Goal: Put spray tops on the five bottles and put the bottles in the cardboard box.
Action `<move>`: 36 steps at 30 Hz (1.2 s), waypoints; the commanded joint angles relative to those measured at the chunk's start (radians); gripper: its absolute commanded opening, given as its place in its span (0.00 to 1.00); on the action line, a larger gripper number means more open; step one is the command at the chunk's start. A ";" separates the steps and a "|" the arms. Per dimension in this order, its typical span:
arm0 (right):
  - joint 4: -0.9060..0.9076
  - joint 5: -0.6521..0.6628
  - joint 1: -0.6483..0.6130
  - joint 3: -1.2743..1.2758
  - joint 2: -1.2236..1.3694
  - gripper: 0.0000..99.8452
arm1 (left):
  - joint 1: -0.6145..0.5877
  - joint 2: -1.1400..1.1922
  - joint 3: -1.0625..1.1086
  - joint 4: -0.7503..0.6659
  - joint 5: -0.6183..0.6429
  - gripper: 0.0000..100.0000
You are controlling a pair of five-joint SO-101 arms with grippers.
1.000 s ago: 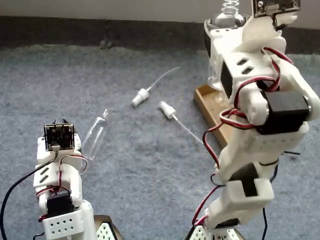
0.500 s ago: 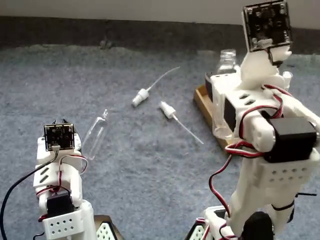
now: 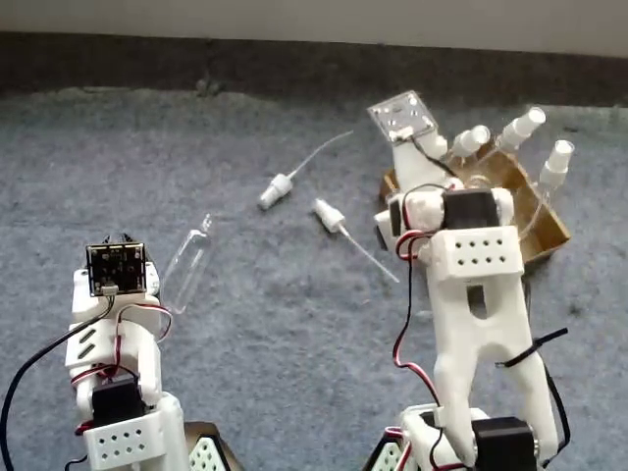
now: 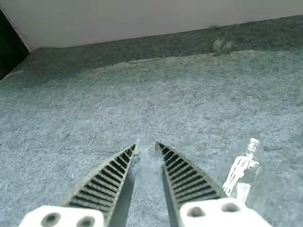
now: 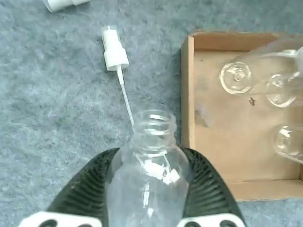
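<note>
The left arm (image 3: 116,324) stays parked at the near-left corner, as it was a second ago. Its left gripper (image 4: 146,147) sits low over the grey, nubbly carpet-like table cover (image 3: 245,324), with ribbed black fingers (image 4: 113,172) parted by a narrow gap and nothing between them. Just beside it, the slim clear bottle lying on its side (image 3: 186,263) has not moved. Neither has the first white plastic spray top with a thin dip tube (image 3: 278,188) nor the second white spray top (image 3: 329,216); the two lie near each other at mid-table without touching.

The right arm (image 3: 476,294), raised high a second ago, has folded down towards the table. Its right gripper (image 5: 150,163) is clamped around the shoulders of a round clear bottle with a bare threaded neck (image 5: 150,142). It holds the bottle over the carpet just outside one wall of the shallow brown cardboard box (image 5: 187,85), with the second spray top's dip tube running beneath it. With the arm lowered, three clear bottles fitted with white spray tops (image 3: 520,126) now show leaning inside the box, their tops past its far rim.

A broad stretch of carpet separates the two arms. Bare cardboard floor lies between the box wall nearest the held bottle and the bottles inside. The carpet's far edge meets a dark band below a pale wall.
</note>
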 commanded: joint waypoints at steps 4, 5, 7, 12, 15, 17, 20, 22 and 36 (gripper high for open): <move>-0.232 0.012 -0.039 0.251 -0.028 0.01 | 0.021 -0.004 0.021 0.005 0.006 0.00; -0.246 0.012 -0.058 0.285 -0.028 0.01 | 0.021 -0.004 0.021 0.005 0.006 0.00; -0.266 0.051 -0.090 0.351 -0.030 0.01 | 0.021 -0.004 0.021 0.005 0.006 0.00; -0.328 0.140 -0.137 0.466 -0.027 0.01 | 0.021 -0.004 0.021 0.005 0.006 0.00; -0.363 0.143 -0.137 0.509 -0.027 0.02 | 0.021 -0.004 0.021 0.005 0.006 0.00; -0.364 0.144 -0.142 0.536 -0.027 0.06 | 0.021 -0.004 0.021 0.005 0.006 0.00; -0.410 0.146 -0.143 0.581 -0.027 0.11 | 0.021 -0.004 0.021 0.005 0.006 0.00; -0.455 0.180 -0.143 0.615 -0.027 0.12 | 0.021 -0.004 0.021 0.005 0.006 0.00; -0.576 0.213 -0.143 0.725 -0.038 0.27 | 0.021 -0.004 0.021 0.005 0.006 0.00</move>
